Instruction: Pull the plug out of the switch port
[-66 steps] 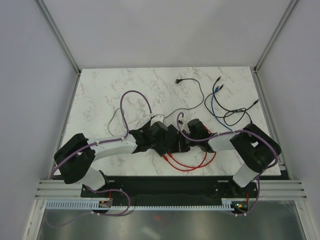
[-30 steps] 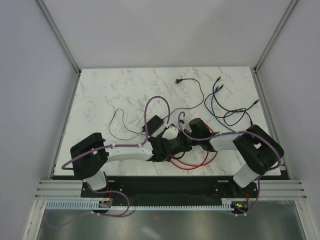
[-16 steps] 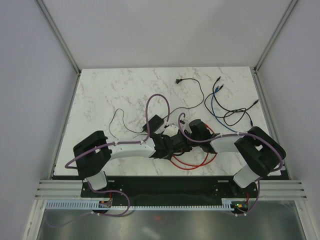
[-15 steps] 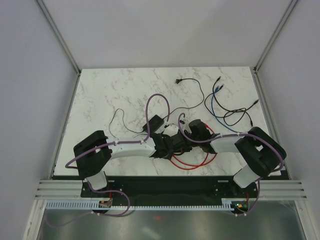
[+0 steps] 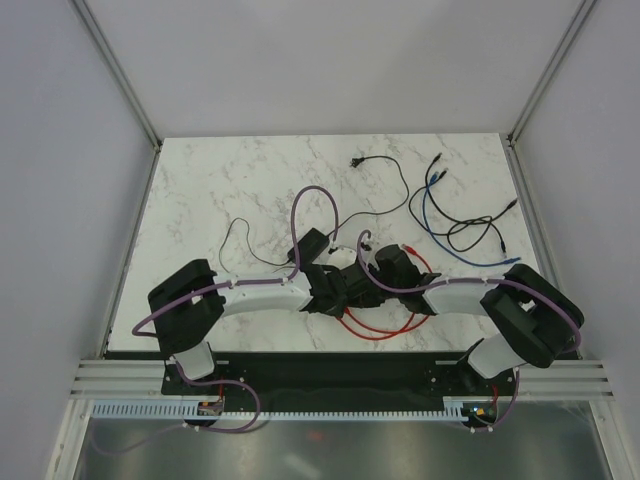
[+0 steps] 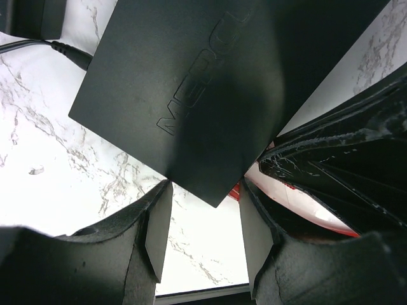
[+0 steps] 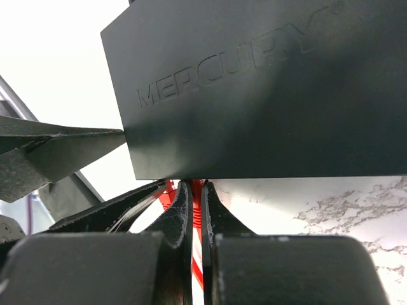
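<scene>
So the switch [image 6: 184, 95] is laid flat on the marble tabletop [image 5: 220, 190], lettering up, and it's boxed in from both sides. One corner of it is pinched by the left hand [image 6: 205, 194], which is held roughly half open, with a fingertip [image 6: 162, 203] set against each of the two edges meeting at that corner.

On an adjoining edge of the switch, the red plug [image 7: 196, 187] is seen right up against the housing. It's gripped by the right hand [image 7: 196, 198], which is closed down almost all the way, so only a sliver of red is left showing between its fingers. Whether the plug is seated in the port can't be told, since the port is hidden under the switch's edge.

The red cable [image 5: 378, 328] is looped on the switch's near side, toward the arm bases. A smaller black box [image 5: 312, 243] with a thin cord is parked just off the switch's far-left side, and blue and black leads [image 5: 440, 215] are tangled well off to its far right.
</scene>
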You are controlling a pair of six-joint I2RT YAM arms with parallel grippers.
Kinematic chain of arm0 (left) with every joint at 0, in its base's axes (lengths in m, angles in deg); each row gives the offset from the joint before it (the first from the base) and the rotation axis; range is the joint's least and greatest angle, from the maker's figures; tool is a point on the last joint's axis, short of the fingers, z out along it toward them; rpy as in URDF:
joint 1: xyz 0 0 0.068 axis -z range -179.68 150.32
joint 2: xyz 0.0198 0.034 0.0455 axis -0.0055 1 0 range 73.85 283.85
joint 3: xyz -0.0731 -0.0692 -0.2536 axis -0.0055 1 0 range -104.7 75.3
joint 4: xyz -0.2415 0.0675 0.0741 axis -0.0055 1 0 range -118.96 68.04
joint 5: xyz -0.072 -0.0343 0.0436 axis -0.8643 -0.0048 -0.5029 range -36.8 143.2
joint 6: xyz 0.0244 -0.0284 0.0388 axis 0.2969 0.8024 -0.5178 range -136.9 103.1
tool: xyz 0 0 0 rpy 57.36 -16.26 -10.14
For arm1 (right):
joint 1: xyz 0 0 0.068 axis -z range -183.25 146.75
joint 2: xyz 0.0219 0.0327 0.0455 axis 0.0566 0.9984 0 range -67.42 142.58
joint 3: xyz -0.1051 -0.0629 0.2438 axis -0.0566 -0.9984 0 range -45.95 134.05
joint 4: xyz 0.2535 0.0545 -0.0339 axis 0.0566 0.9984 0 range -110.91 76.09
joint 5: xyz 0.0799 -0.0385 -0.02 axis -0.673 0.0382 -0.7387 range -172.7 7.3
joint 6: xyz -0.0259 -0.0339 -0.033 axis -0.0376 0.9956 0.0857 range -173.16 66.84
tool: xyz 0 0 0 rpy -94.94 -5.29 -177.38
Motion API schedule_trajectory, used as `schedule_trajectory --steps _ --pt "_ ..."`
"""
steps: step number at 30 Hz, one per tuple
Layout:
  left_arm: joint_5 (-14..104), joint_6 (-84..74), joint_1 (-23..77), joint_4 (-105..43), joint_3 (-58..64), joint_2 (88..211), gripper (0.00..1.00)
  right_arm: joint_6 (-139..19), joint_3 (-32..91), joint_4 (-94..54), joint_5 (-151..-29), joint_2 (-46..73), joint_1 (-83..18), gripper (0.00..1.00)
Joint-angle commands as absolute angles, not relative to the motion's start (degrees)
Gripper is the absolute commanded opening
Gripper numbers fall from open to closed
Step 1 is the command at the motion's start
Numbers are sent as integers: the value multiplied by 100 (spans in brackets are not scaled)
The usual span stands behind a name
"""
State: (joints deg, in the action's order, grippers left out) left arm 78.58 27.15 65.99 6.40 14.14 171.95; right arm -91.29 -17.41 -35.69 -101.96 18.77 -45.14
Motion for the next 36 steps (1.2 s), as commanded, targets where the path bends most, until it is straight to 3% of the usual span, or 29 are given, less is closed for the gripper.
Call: schedule_trajectory --steps 1,8,16,26,36 --pt "8088 2836 6421 436 1501 17396 53 -9490 -2089 -3417 -10475 1950 -4535 0" --pt "7965 2801 6360 286 1624 17281 53 -10764 -2634 -4716 -10994 2240 -4403 0" --pt "7921 2792 6342 233 1703 17211 53 -11328 -2960 -5017 -11108 2179 -4219 0" --pt "7860 2740 6342 172 1729 17158 53 -10564 -2688 -4245 -11241 2038 -4095 0" --pt "8141 2564 6439 137 1800 16552 54 -9184 -1449 -3410 -11320 3031 -4034 0"
